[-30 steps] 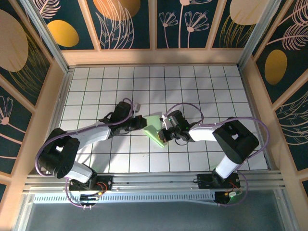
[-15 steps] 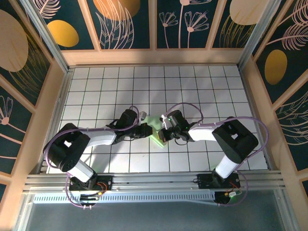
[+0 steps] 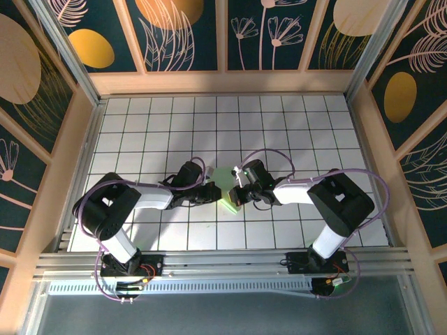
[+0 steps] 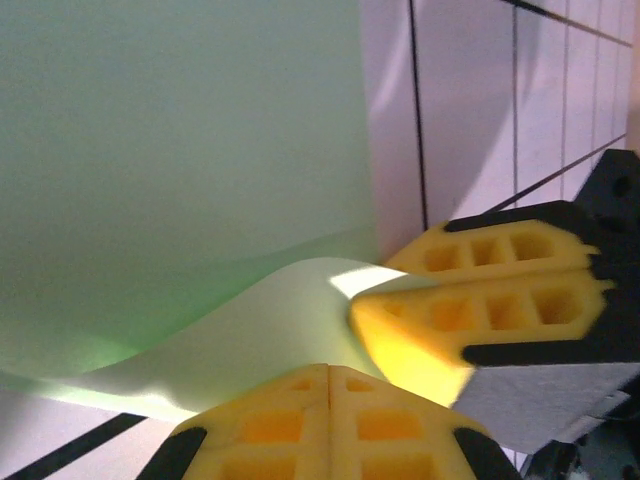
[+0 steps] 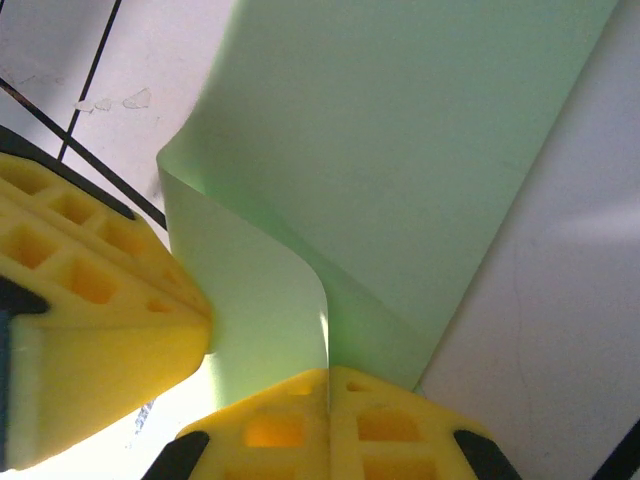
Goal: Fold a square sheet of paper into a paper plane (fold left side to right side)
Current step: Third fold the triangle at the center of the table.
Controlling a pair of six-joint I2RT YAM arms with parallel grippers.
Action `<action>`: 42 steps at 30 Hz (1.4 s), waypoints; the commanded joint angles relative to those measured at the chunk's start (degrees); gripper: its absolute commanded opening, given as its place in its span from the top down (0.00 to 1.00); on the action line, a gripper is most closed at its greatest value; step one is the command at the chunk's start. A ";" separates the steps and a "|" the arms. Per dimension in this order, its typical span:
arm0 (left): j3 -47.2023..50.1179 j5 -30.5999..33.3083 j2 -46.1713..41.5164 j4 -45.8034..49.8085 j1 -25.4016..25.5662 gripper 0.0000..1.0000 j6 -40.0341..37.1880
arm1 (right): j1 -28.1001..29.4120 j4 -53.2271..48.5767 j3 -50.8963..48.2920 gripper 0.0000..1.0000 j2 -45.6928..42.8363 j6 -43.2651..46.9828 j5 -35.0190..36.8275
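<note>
Near edge first: both your arms reach in from their bases and meet mid-counter, a little nearer than the middle. Your left claw (image 3: pixel 211 192) and right claw (image 3: pixel 237 196) sit tip to tip, with the square sheet of paper (image 3: pixel 222 176) between and just beyond them.

Left wrist view: your fingers (image 4: pixel 300 425) are pressed together, no gap at the seam, and a curled green flap rises right off their tips. The right claw's yellow fingertip pushes in from the right, touching that same flap.

Right wrist view: same story mirrored. The fingers (image 5: pixel 290 425) are pressed together, and the lifted edge runs straight down to the seam. It looks nipped there, but you can't tell for sure whether a layer is actually between the pads.

Beyond the tips, the rest of the sheet lies flat on the counter (image 3: pixel 279 125), pale green and unmarked.

Progress call: early. A fold is on its way over, bowed and springy rather than flattened, and I see no sharp crease. No nose point, no wings, no dart shape. Flattening this fold and every later fold remain.
</note>
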State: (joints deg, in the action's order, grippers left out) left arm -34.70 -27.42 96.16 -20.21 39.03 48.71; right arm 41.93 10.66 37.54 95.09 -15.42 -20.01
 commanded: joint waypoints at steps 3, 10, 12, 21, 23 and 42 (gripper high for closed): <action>-0.62 1.81 1.14 2.40 0.19 0.97 -2.08 | -0.19 -5.28 -0.55 1.00 3.26 0.48 1.90; -0.12 2.62 1.44 2.60 0.19 0.98 -2.01 | -0.10 -5.54 -0.54 1.00 3.17 0.51 2.08; -0.12 2.76 1.64 2.69 0.24 0.98 -1.92 | -0.23 -5.51 -0.47 1.00 3.09 0.56 2.08; 0.50 5.07 1.66 5.03 0.23 1.00 -1.95 | -0.22 -5.58 -0.06 1.00 2.43 0.19 2.21; 0.59 5.51 1.66 5.50 0.25 1.00 -1.91 | -0.27 -5.60 0.32 1.00 2.15 -0.05 2.09; 2.09 8.30 3.24 7.03 0.23 1.00 0.16 | -3.72 -12.54 4.88 0.61 -7.77 -1.70 -1.00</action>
State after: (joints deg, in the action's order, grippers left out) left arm -34.70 -23.68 97.08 -18.41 39.40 48.62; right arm 38.70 1.58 42.09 90.28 -16.91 -19.27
